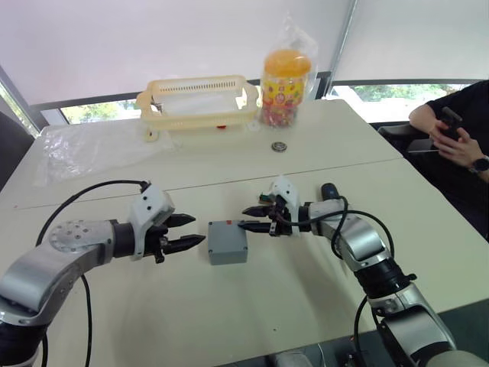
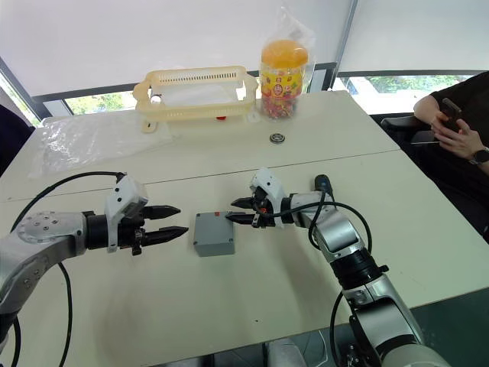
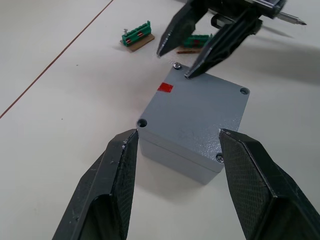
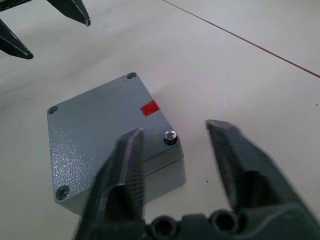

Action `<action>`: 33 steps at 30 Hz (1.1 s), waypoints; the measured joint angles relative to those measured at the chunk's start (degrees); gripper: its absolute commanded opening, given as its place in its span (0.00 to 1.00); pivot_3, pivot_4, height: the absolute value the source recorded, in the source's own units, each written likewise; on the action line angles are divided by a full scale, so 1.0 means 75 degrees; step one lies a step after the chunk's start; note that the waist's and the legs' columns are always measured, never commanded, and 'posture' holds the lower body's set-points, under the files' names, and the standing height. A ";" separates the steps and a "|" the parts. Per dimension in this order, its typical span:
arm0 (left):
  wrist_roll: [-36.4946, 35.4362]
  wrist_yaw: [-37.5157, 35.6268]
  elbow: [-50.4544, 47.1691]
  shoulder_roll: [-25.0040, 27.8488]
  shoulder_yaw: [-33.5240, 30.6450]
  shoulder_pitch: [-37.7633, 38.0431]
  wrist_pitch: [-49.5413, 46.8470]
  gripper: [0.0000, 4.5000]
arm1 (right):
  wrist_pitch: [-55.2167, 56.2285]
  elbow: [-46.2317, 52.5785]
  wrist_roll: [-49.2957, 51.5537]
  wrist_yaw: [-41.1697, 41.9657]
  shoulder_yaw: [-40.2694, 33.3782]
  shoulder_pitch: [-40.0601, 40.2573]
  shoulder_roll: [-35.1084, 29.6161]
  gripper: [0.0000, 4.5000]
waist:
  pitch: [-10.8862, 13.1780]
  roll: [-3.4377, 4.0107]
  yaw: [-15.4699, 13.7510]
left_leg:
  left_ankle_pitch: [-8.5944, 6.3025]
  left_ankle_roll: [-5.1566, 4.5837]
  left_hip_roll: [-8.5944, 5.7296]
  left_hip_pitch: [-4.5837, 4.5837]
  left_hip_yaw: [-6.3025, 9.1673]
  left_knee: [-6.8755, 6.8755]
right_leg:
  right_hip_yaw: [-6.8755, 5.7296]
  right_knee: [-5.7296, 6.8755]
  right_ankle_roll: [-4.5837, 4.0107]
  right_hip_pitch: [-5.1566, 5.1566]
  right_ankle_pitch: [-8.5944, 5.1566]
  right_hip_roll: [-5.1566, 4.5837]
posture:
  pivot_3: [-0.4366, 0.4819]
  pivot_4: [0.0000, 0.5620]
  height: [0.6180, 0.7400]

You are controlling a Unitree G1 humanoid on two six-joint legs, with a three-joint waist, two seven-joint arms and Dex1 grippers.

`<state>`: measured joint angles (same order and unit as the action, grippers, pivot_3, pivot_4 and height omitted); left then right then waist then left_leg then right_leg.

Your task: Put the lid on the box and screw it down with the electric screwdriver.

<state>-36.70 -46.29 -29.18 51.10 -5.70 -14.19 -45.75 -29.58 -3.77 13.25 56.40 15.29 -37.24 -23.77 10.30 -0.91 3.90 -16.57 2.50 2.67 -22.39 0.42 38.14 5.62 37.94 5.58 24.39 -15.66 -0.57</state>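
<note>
Right tool (image 4: 172, 137) straddles lid (image 4: 100, 135) corner.

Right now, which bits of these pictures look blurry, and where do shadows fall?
In the right wrist view, the right pincer is soft and out of focus up close, while the lid and its screw stay crisp. In the left wrist view, the box casts a soft shadow on the table.

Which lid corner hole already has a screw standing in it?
The corner beside the red mark on the lid, nearest the right claw: a screw stands proud there. The other three visible holes have no screw standing proud.
</note>
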 measured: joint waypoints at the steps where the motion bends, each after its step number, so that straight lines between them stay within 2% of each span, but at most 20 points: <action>1: -0.0004 -0.0018 0.0049 0.0000 0.0002 -0.0064 0.0000 0.57 | -0.0023 0.0022 0.0011 -0.0004 -0.0017 -0.0009 -0.0006 0.95 | 0.0000 0.0000 -0.0003 | 0.0000 0.0000 0.0000 0.0000 0.0000 0.0000 | 0.0000 0.0000 0.0000 0.0000 0.0000 0.0000 | 0.48 0.27 1.00; 2: -0.0010 -0.0047 0.0105 0.0000 0.0005 -0.0144 -0.0001 0.57 | -0.0053 0.0046 0.0039 -0.0005 -0.0040 -0.0034 -0.0016 0.99 | 0.0000 0.0000 -0.0005 | 0.0000 0.0000 -0.0001 0.0000 0.0000 0.0000 | 0.0000 0.0000 0.0000 0.0000 0.0000 0.0000 | 0.48 0.27 1.00; 8: -0.0150 -0.0303 0.0271 0.0011 0.0008 -0.0654 -0.0033 0.57 | -0.0618 0.0695 0.0461 -0.0012 -0.0697 -0.0307 -0.0467 0.99 | 0.0000 0.0000 -0.0009 | 0.0000 0.0000 -0.0001 -0.0002 0.0000 0.0000 | -0.0001 -0.0001 0.0000 0.0000 0.0000 -0.0001 | 0.48 0.27 1.00; 11: -0.0233 -0.0611 0.0267 0.0055 0.0089 -0.1015 -0.0049 0.57 | -0.1707 0.0948 0.1010 -0.0209 -0.1337 -0.0581 -0.0951 0.99 | 0.0006 0.0006 -0.0019 | 0.0000 0.0000 -0.0003 -0.0005 0.0001 0.0001 | 0.0000 0.0000 0.0000 0.0002 0.0000 -0.0002 | 0.48 0.27 1.00; 15: -0.0516 -0.1026 -0.0067 -0.0014 0.0480 -0.1618 -0.0059 0.57 | -0.3708 0.0966 0.1412 -0.0332 -0.2195 -0.1459 -0.2794 0.99 | 0.0010 0.0010 -0.0161 | 0.0000 -0.0001 -0.0008 -0.0007 -0.0004 0.0001 | 0.0002 -0.0014 -0.0001 0.0002 -0.0001 -0.0007 | 0.48 0.27 1.00; 17: -0.0582 -0.1184 -0.0271 -0.0102 0.0782 -0.1767 -0.0052 0.57 | -0.4723 0.0980 0.1593 -0.0173 -0.2198 -0.1684 -0.3678 0.99 | 0.0007 0.0006 -0.0184 | -0.0001 -0.0002 -0.0002 -0.0006 -0.0003 -0.0007 | 0.0002 -0.0023 -0.0001 0.0001 -0.0002 0.0000 | 0.48 0.27 1.00; 19: -0.0581 -0.1339 -0.0348 -0.0240 0.1076 -0.1878 0.0002 0.57 | -0.6126 0.0856 0.1724 -0.0143 -0.1740 -0.1981 -0.4308 0.99 | 0.0008 0.0007 -0.0139 | -0.0001 -0.0003 0.0000 -0.0002 -0.0011 -0.0007 | 0.0010 -0.0021 -0.0002 0.0005 -0.0002 0.0004 | 0.48 0.27 1.00; 20: -0.0581 -0.1356 -0.0353 -0.0259 0.1125 -0.1895 0.0010 0.57 | -0.6301 0.0816 0.1734 -0.0135 -0.1645 -0.2013 -0.4394 0.99 | 0.0008 0.0008 -0.0134 | -0.0001 -0.0003 -0.0001 -0.0001 -0.0014 -0.0007 | 0.0012 -0.0020 -0.0002 0.0007 -0.0002 0.0004 | 0.48 0.27 1.00; 21: -0.0572 -0.1461 -0.0405 -0.0366 0.1281 -0.1951 0.0034 0.57 | -0.7193 0.0585 0.1815 -0.0061 -0.1153 -0.2154 -0.4775 0.99 | 0.0011 0.0007 -0.0079 | -0.0001 -0.0004 0.0000 -0.0001 -0.0013 -0.0007 | 0.0013 -0.0020 -0.0003 0.0008 -0.0003 0.0006 | 0.48 0.27 1.00; 24: -0.0349 -0.1489 -0.0322 -0.0670 0.1612 -0.2081 0.0303 0.57 | -0.8134 -0.0330 0.2193 0.0199 0.0127 -0.2949 -0.5141 0.99 | 0.0014 0.0019 -0.0039 | -0.0001 -0.0004 -0.0005 -0.0005 -0.0017 -0.0002 | 0.0018 -0.0021 -0.0002 0.0008 -0.0003 0.0002 | 0.48 0.27 1.00; 29: -0.0196 -0.1457 -0.0313 -0.0861 0.1852 -0.2053 0.0346 0.57 | -0.8343 -0.1194 0.2649 0.0305 0.1604 -0.3240 -0.5468 0.99 | 0.0020 0.0010 -0.0059 | -0.0001 -0.0005 -0.0005 -0.0015 -0.0018 -0.0003 | 0.0017 -0.0038 0.0000 0.0008 -0.0002 0.0000 | 0.48 0.27 1.00; 33: -0.0172 -0.1311 -0.0336 -0.0945 0.1849 -0.1876 0.0341 0.57 | -0.8345 -0.1708 0.2949 0.0150 0.2149 -0.3463 -0.5330 0.99 | 0.0021 0.0011 -0.0003 | -0.0002 -0.0005 -0.0002 -0.0013 -0.0016 -0.0004 | 0.0017 -0.0038 0.0001 0.0010 -0.0001 0.0002 | 0.48 0.27 1.00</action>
<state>-37.99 -56.12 -31.71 44.01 8.16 -28.25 -43.20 -92.17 -16.58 35.36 57.52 31.41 -63.22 -63.75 10.46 -0.82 3.88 -16.58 2.46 2.66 -22.49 0.29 38.11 5.75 37.65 5.58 24.46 -15.67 -0.56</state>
